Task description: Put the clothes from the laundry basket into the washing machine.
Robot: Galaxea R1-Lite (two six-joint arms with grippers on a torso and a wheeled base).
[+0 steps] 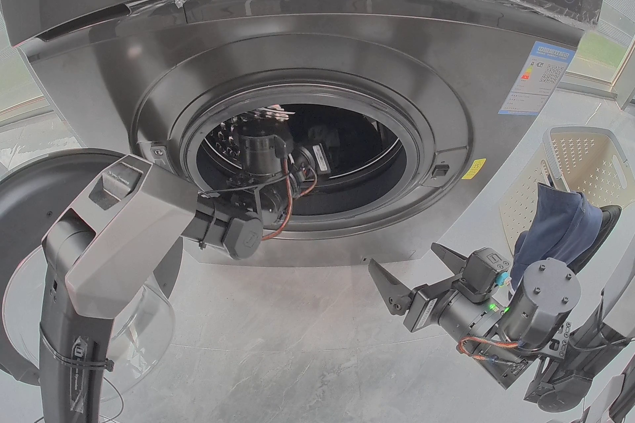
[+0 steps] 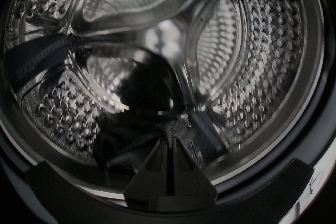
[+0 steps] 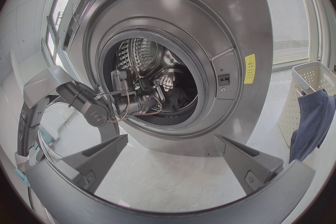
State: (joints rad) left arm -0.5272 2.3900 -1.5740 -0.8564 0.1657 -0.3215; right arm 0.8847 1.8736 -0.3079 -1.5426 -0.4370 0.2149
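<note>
Two grippers: left gripper, lower centre, clenched on dark garment inside the drum; right gripper, lower right, spread wide open.

The washing machine stands ahead, its door swung open to the left. Inside the drum the left gripper pinches a garment low down. Right of the machine stands the laundry basket, a cloth draped over its rim, the right gripper near its front

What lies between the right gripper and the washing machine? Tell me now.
Bare grey floor, nothing else, between the open right gripper and the washing machine; the right wrist and head views both show it.
</note>
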